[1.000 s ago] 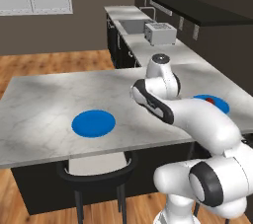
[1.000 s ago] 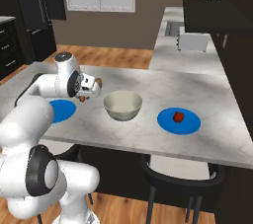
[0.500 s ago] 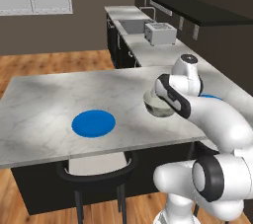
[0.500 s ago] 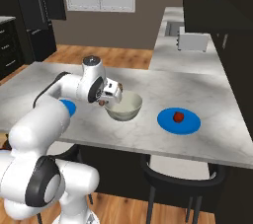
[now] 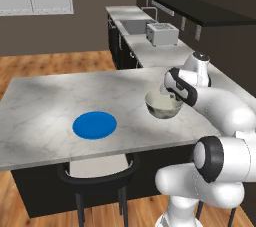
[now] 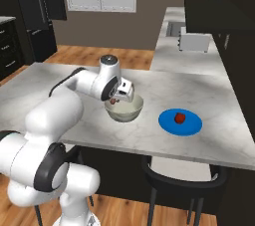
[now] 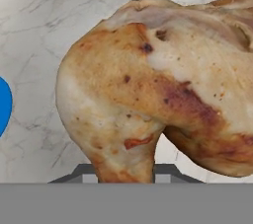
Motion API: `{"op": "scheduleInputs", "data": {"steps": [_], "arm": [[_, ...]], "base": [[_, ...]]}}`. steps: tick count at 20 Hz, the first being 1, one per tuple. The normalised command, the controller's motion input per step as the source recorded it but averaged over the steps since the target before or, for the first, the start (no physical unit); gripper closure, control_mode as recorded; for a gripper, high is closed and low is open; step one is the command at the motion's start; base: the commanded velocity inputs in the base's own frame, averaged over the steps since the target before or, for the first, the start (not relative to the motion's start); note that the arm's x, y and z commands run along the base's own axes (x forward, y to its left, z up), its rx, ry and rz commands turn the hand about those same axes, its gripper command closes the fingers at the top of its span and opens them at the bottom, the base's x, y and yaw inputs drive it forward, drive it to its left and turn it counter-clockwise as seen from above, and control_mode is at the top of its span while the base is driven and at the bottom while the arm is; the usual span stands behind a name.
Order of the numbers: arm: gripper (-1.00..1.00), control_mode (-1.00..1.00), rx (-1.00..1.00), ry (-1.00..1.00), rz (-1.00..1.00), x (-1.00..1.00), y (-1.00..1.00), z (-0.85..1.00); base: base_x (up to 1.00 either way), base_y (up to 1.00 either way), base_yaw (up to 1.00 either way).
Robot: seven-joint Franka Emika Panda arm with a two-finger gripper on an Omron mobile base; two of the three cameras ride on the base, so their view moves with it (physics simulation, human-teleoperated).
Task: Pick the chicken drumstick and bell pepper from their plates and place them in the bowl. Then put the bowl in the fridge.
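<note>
The gripper [image 6: 116, 99] has swung from the left plate [image 5: 94, 124] to above the bowl [image 6: 124, 108], clamped on the drumstick [image 7: 153, 82]. Releasing off-centre could bounce it off the rim below.

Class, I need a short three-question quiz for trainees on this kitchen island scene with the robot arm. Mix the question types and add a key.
1. True or false: the small bright red bell pepper lies on a flat round blue plate.
2. Multiple choice: the hand holds the golden-brown roasted chicken drumstick over: A) the bare blue plate; B) the pale round deep bowl; C) the sink.
3. Fill in: in the right base view, the bowl stands to the ______ of the pepper's plate.

Key: 1 true; 2 B; 3 left.
</note>
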Motion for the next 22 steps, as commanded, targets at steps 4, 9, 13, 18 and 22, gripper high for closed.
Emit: {"op": "scheduleInputs", "data": {"steps": [4, 9, 13, 18, 22], "arm": [[1.0, -1.0, -0.06, -0.05, -0.02, 0.27, 0.0, -0.12], [1.0, -1.0, -0.11, 0.0, -0.09, 0.21, 0.0, -0.23], [1.0, -1.0, -0.05, 0.0, -0.06, 0.14, -0.02, -0.23], [1.0, -1.0, 0.0, 0.0, -0.03, -0.06, -0.01, -0.18], [1.0, -1.0, 0.0, 0.0, -0.01, 0.0, 0.0, -0.28]], "base": [[0.0, 0.0, 0.0], [0.0, 0.0, 0.0], [0.0, 0.0, 0.0], [0.0, 0.0, 0.0], [0.0, 0.0, 0.0]]}}
